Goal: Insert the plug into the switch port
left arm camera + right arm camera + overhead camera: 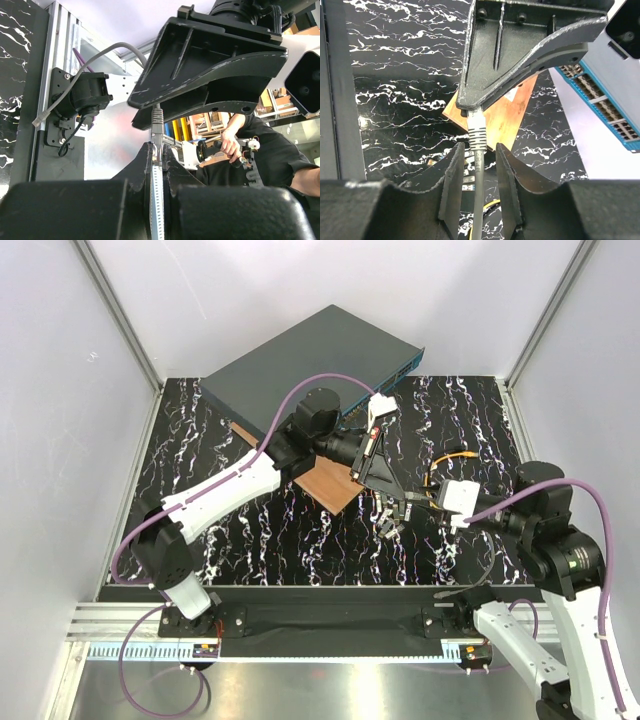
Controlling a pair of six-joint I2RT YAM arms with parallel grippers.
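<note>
My left gripper [159, 147] is shut on the booted end of a grey cable [156, 119]. In the right wrist view that boot [477, 131] hangs below the left gripper's fingers [520, 55]. My right gripper [477, 150] straddles the cable just below the boot, jaws apart with a gap on each side. Both grippers meet over the table's middle [392, 500]. The switch ports [592, 90] line the teal-blue face of the dark grey box [320, 350]. An orange cable [455, 455] loops to the right. The plug is hidden.
A brown wooden board [325, 485] lies under the left arm, in front of the box. Small modules [470, 165] sit on the black marbled table [300, 540] below my right fingers. The grey cable's far connector [37, 121] dangles near the right base. White walls enclose the table.
</note>
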